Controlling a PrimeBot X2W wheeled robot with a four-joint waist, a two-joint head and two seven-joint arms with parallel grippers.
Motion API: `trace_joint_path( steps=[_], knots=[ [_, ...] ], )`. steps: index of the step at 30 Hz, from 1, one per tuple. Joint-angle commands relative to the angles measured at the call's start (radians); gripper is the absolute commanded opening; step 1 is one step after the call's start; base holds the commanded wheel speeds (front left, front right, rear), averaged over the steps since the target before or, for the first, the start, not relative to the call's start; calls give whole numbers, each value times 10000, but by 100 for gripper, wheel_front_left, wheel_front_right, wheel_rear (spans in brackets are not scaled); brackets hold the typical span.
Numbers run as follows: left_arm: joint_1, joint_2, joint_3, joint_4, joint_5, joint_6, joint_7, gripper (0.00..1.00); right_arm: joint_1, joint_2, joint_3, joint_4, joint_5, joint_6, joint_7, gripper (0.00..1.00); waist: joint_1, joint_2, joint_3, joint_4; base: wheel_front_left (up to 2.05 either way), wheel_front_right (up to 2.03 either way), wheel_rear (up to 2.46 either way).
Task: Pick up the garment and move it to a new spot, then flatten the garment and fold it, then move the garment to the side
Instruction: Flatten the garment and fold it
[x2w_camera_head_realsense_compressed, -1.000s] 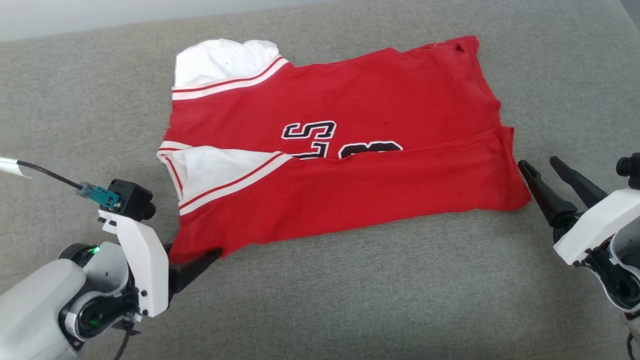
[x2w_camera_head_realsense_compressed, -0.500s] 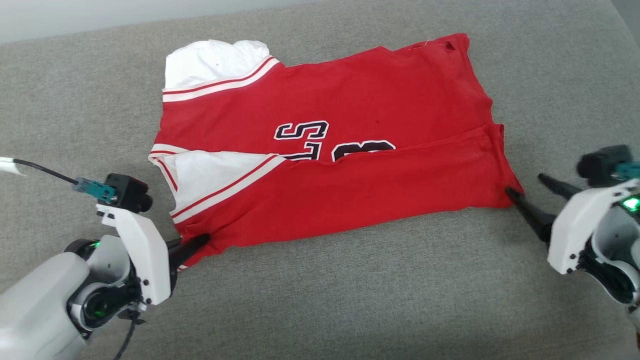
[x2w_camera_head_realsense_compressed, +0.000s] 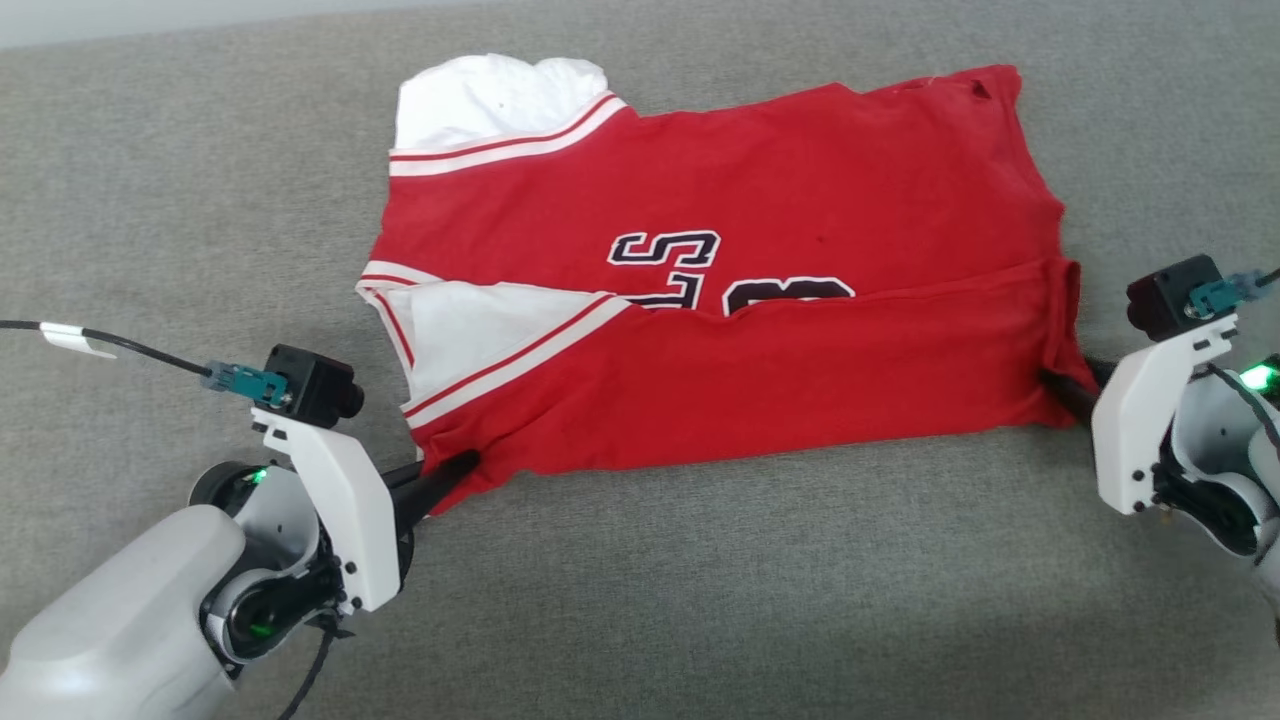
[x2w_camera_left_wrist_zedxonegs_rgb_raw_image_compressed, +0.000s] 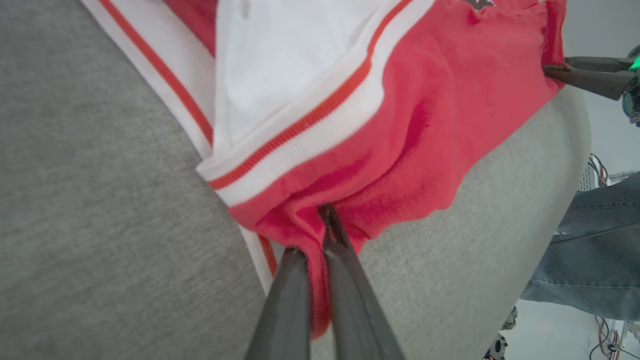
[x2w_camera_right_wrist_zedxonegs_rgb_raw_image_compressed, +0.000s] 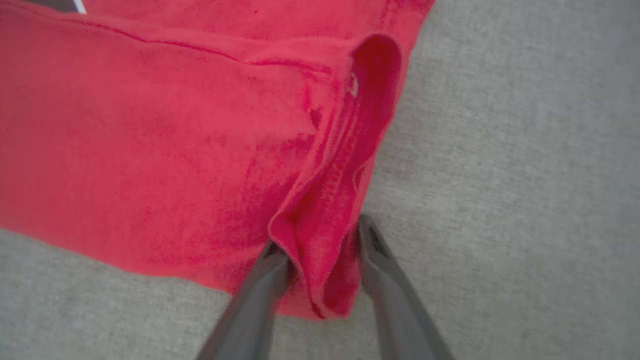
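Observation:
The garment (x2w_camera_head_realsense_compressed: 760, 200), a bright red jersey with white panels, striped edging and a black-and-white print, lies partly folded on a grey cushion (x2w_camera_head_realsense_compressed: 700, 600). My left gripper (x2w_camera_head_realsense_compressed: 465, 462) is shut on its near-left corner, and the left wrist view has red cloth (x2w_camera_left_wrist_zedxonegs_rgb_raw_image_compressed: 400, 125) pinched between the gripper's (x2w_camera_left_wrist_zedxonegs_rgb_raw_image_compressed: 320, 220) dark fingers. At the near-right corner my right gripper (x2w_camera_head_realsense_compressed: 1055, 385) stands open. In its wrist view the gripper (x2w_camera_right_wrist_zedxonegs_rgb_raw_image_compressed: 320, 240) straddles a loose fold of the garment's (x2w_camera_right_wrist_zedxonegs_rgb_raw_image_compressed: 150, 125) hem.
Grey upholstery stretches all around the jersey, with free room in front of it. In the left wrist view the right gripper's fingers (x2w_camera_left_wrist_zedxonegs_rgb_raw_image_compressed: 575, 75) show at the far corner, and a person's jeans-clad leg (x2w_camera_left_wrist_zedxonegs_rgb_raw_image_compressed: 590, 260) stands beyond the cushion's edge beside some cables.
The left gripper shut on the near-left corner. The right gripper moved in to the near-right corner and its jaws have narrowed around the hem. The head camera has shifted.

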Motion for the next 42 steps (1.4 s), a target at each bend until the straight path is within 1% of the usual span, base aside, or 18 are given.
trace_joint_path(
  steps=[1,4,8,13,14,20,23,25,26,27,29,30,31,34,36,39,42],
  knots=[
    [76,-130,-163,116,174,-42,-6,0,102,239,226,238,122,-3,46,0,0,0,-10,69,0,0,0],
    [219,-129,-179,194,214,-104,-190,0,-9,130,349,418,298,-5,-129,0,0,0,-120,164,0,0,0],
    [457,7,-109,26,168,-134,-504,0,158,-151,331,331,579,-6,-477,0,0,0,-343,260,0,0,0],
    [1032,437,-49,-815,3,-46,-816,0,671,-563,188,-97,933,-5,-722,0,0,0,-577,331,0,0,0],
    [1316,701,-9,-1327,-72,77,-910,0,957,-780,92,-333,1031,-5,-706,0,0,0,-630,348,0,0,0],
    [2187,1511,-51,-2993,-167,691,-1102,0,2112,-1385,-465,-1094,1252,-6,-544,0,0,0,-698,451,0,0,0],
    [2591,1739,-30,-3606,-194,1041,-1327,0,2643,-1467,-930,-1380,1249,-6,-590,0,0,0,-690,429,0,0,0],
    [2772,1805,26,-3851,-223,1220,-1534,0,2896,-1374,-1291,-1519,1074,-6,-816,0,0,0,-707,414,0,0,0],
    [2824,1816,48,-3903,-206,1299,-1621,18,2994,-1299,-1523,-1555,968,-6,-976,42,0,0,-724,414,0,0,0],
    [2879,1835,65,-3922,-140,1376,-1708,41,3107,-1207,-1717,-1596,835,-6,-1112,100,0,0,-740,413,0,0,0],
    [2915,1830,132,-3943,-5,1510,-1944,85,3285,-949,-2255,-1638,619,-6,-1531,100,0,0,-773,399,0,0,0],
    [2915,1830,132,-3943,-5,1510,-1944,85,3285,-949,-2255,-1638,619,-6,-1531,100,0,0,-773,399,0,0,0],
    [2921,1799,204,-3940,10,1569,-2078,100,3385,-783,-2507,-1667,480,-3,-1721,100,0,0,-791,386,0,0,0],
    [2833,1783,447,-3907,97,1797,-2454,100,3607,-309,-3214,-1864,-116,-3,-2367,100,0,0,-834,307,0,0,0],
    [2704,1808,612,-3866,217,1893,-2704,100,3719,49,-3683,-2094,-638,-3,-2990,100,0,0,-851,208,0,0,0],
    [2381,1790,952,-3722,294,2014,-3098,100,3817,748,-4265,-2567,-1432,-3,-4170,100,0,0,-820,2,0,0,0],
    [1925,1675,1365,-3334,373,2053,-3435,100,3934,1578,-4804,-2928,-2056,-3,-5282,100,0,0,-733,-274,0,0,0]
  ],
)
